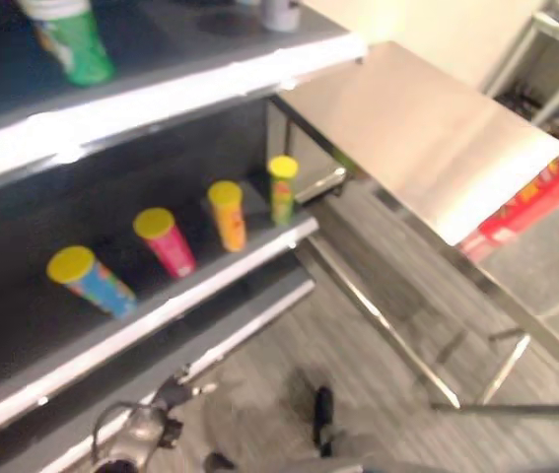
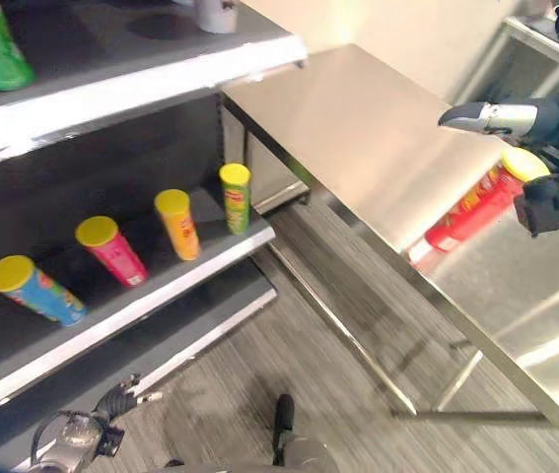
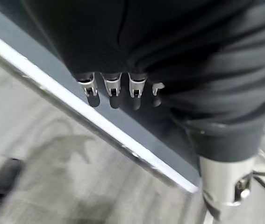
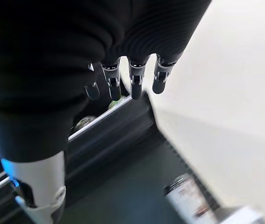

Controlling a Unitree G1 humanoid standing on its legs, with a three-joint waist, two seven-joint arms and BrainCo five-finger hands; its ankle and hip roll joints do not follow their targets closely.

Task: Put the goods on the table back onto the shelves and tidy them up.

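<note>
Standing near table (image 2: pixel 378 138) edge: red can (image 2: pixel 466 210)

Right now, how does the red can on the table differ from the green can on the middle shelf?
The red can is on the steel table beside the right hand; the green can is on the middle shelf. The red can looks longer and stands upright; the green can stands upright too. Both are tall tubes with yellow lids.
</note>
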